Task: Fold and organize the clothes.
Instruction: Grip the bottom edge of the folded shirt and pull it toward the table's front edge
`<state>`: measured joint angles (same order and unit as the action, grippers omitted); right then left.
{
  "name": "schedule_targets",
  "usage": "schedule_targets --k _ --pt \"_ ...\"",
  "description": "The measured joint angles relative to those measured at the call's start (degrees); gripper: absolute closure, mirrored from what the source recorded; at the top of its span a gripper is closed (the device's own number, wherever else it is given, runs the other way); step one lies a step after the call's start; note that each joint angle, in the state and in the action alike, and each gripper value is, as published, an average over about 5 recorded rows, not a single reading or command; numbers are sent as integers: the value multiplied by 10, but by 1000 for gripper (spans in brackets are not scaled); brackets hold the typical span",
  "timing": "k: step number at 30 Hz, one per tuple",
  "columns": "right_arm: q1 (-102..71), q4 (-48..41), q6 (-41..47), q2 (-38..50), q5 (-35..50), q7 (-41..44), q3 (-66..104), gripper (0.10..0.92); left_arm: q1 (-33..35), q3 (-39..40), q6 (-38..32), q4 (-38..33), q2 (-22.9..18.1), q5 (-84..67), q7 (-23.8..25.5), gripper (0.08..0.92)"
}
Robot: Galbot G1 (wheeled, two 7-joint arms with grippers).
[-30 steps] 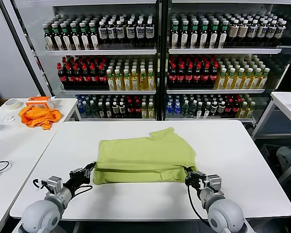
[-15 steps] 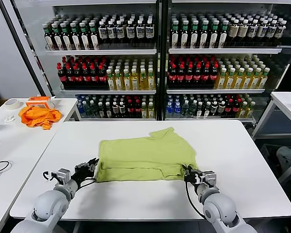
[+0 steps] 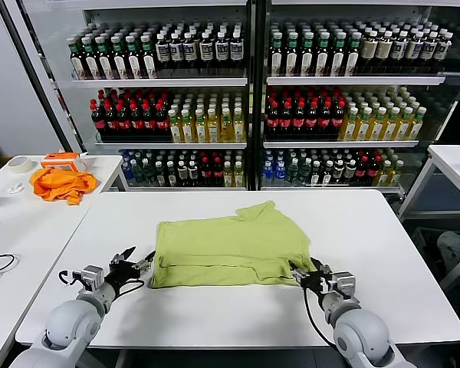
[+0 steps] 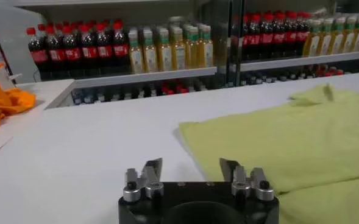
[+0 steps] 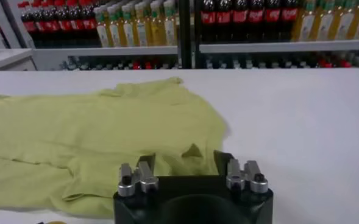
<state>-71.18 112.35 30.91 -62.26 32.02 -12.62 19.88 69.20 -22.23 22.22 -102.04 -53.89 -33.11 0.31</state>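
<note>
Nearest, the left gripper (image 3: pixel 130 265) sits low on the tabletop (image 3: pixel 383 230), fingers spread wide and empty, just off the T-shirt (image 3: pixel 230 249) at its left edge; the right gripper (image 3: pixel 314 276) mirrors it beside the right hem corner, equally wide, holding nothing; the shirt lies mid-tabletop, part-folded with a doubled near edge, apparently released so the fold settles; farther off, an orange cloth (image 3: pixel 60 184) lies aside.

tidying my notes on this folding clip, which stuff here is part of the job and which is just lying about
Job:
- green T-shirt, on the white table
- left tool and right tool, both open at its near corners

Lying about:
- orange cloth, side table
- tape roll
- bottle shelves
</note>
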Motion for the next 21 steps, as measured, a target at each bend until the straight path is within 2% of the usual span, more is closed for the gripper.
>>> schedule_targets --k 4,8,21 --pt "-7 -9 0 0 -1 -3 3 204 12 5 15 -16 -5 -1 -12 182" --pt "-10 -19 0 -2 2 -5 2 225 23 10 29 -24 -11 -3 -22 202" --pt "-19 -33 -16 -11 12 -4 -4 587 46 23 61 -50 -17 -8 -53 562"
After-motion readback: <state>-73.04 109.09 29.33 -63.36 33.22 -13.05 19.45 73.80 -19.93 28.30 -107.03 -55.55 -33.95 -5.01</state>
